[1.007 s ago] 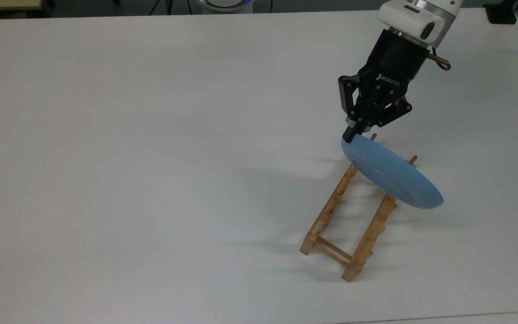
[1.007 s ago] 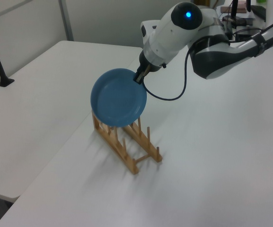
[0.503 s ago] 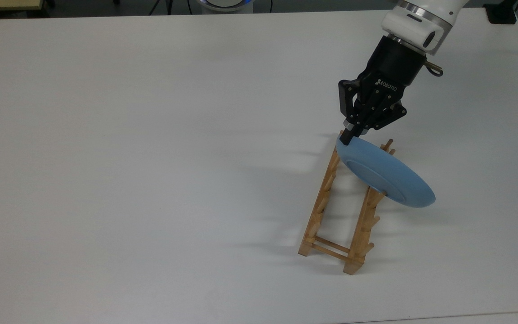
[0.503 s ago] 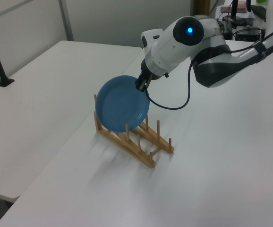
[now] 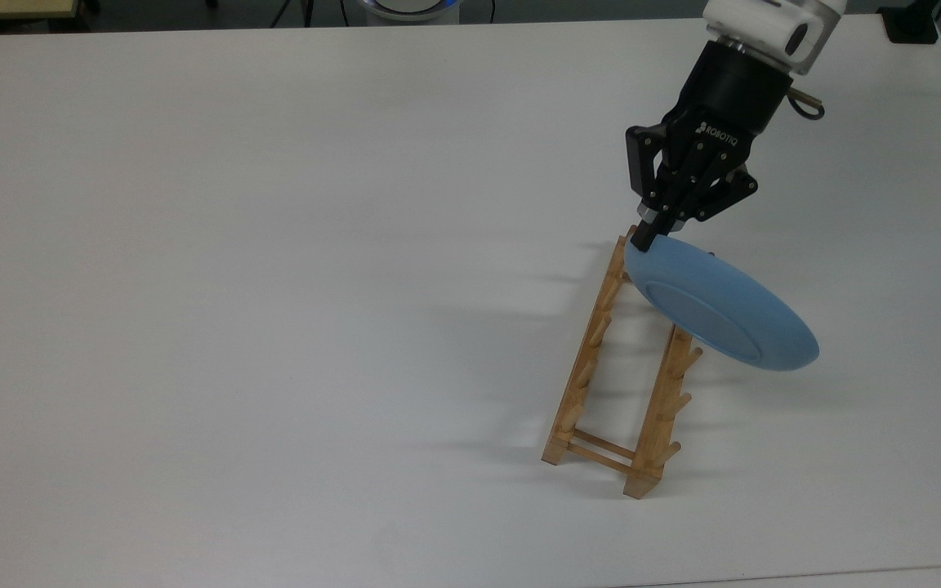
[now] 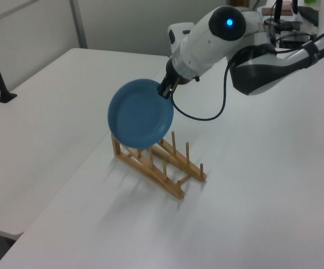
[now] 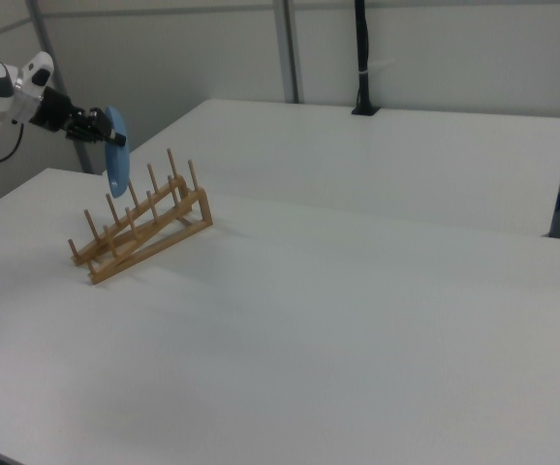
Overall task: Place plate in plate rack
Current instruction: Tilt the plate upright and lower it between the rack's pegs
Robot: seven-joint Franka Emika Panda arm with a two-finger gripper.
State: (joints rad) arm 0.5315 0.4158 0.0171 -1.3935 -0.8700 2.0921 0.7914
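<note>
Claw: black two-finger claw [image 5: 648, 238] clenched on the plate's rim.
Plate: glossy blue round plate [image 5: 720, 304], tilted on edge above the rack.
Rack: light-brown wooden pegged rack [image 5: 613, 384] on the white worktop [image 5: 274, 286].

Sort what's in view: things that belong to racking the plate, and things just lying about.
Job:
plate, edge-up over the rack's end
plate rack
gripper, shut on the plate's rim

Not part of it:
white table
black post
</note>
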